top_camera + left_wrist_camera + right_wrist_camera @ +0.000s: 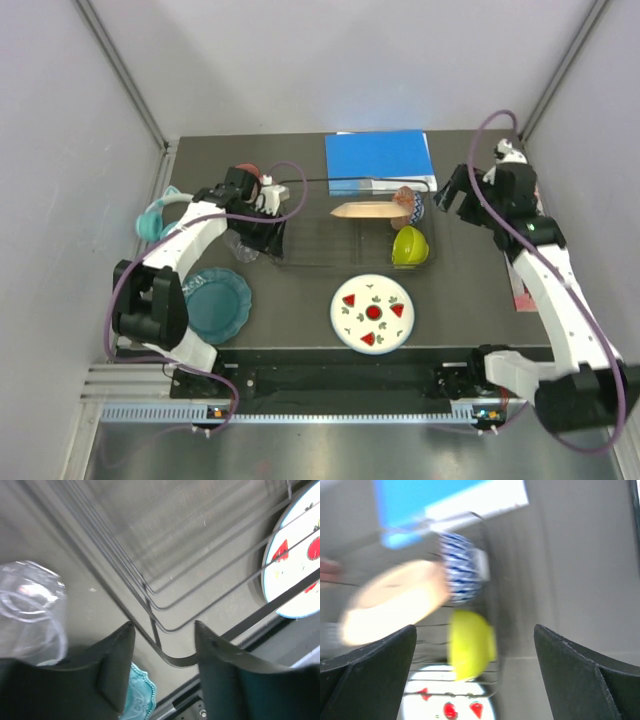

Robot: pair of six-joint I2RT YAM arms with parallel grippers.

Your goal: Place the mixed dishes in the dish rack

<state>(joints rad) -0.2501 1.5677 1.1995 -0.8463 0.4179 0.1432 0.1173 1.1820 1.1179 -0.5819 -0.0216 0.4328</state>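
Above the dark table (470, 300), left gripper (164, 626) gapes over dish rack (330, 242) corner, right gripper (474, 627) gapes empty.

I see the black wire dish rack (310, 245) mid-table. Inside it, a peach plate (365, 211) leans on edge (its pattern is too blurred for me to read), and a yellow-green bowl (409, 246) sits in the right near corner. The white watermelon-slice plate (373, 312) lies flat on the table in front. The teal scalloped plate (217, 303) lies front left. The clear cup (30, 610) is just outside the rack's left near corner.
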